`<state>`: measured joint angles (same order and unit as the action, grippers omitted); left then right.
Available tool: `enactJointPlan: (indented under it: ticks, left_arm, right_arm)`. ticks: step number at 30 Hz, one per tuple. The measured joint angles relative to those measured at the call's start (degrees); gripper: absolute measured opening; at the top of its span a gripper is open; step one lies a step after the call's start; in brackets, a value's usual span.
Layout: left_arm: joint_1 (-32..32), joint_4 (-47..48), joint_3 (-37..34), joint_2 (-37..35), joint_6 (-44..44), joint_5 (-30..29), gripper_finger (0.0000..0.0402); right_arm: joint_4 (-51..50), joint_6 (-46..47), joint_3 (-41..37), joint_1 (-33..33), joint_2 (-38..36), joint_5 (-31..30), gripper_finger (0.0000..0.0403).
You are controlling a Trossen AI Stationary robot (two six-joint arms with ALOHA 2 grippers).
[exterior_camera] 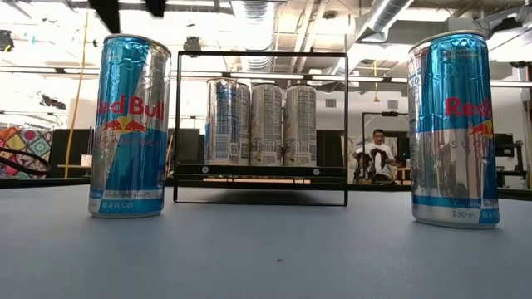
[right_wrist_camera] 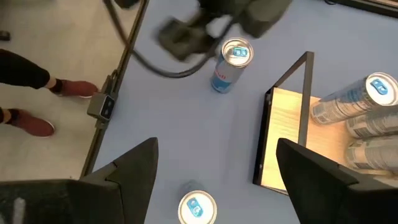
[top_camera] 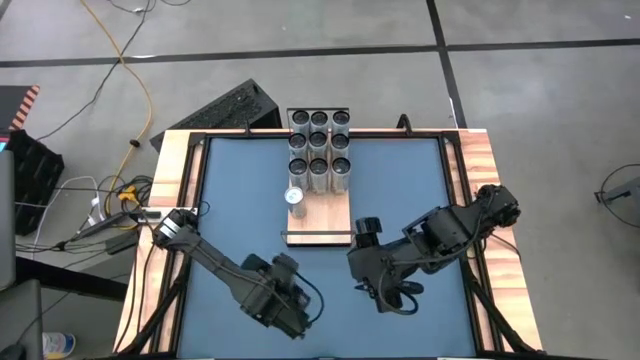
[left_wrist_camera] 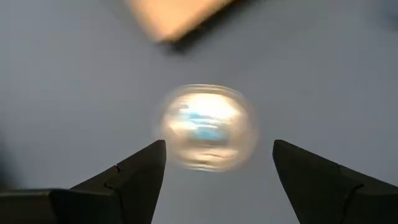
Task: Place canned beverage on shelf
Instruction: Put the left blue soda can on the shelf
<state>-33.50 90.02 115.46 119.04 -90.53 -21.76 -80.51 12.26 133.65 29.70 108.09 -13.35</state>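
Two loose blue-and-silver cans stand upright on the blue table, near left and near right in the low view. My left gripper hangs open, pointing down over one can, whose top shows between its fingers; it does not touch it. In the right wrist view this can stands just under the left gripper. My right gripper is open in the air above the other can. The light-wood shelf carries several cans at its far end and one more at its left edge.
Wooden strips edge the table left and right. The shelf's black rail stands close to both arms. A person's shoes show beside the table. Another person sits far behind. A black case lies past the far edge.
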Motion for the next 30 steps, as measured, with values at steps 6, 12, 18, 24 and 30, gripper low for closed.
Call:
enactJointPlan:
  ticks: [6,12,18,24,30]
  left_arm:
    - [0.93,-0.06,0.24,-1.34,-6.79,0.24,0.0281]
    - [1.27,0.00,-0.02,-0.98,-7.89,4.40,0.0281]
    - [2.42,0.00,-0.20,-0.84,-10.74,1.99,0.0281]
    - [3.73,-0.38,-0.20,-0.84,-11.36,3.12,0.0281]
    - [3.36,-3.16,-0.22,-0.84,-14.56,3.33,0.0273]
  right_arm:
    - [-0.11,0.78,0.00,0.23,-0.13,-0.02,0.0311]
    - [-0.09,0.81,0.01,0.32,-0.13,-0.02,0.0311]
    - [-0.08,1.30,0.02,0.32,-0.13,0.00,0.0311]
    - [-0.08,1.39,0.02,0.32,-0.13,0.13,0.0311]
    - [-0.10,1.37,0.02,0.32,-0.13,0.17,0.0311]
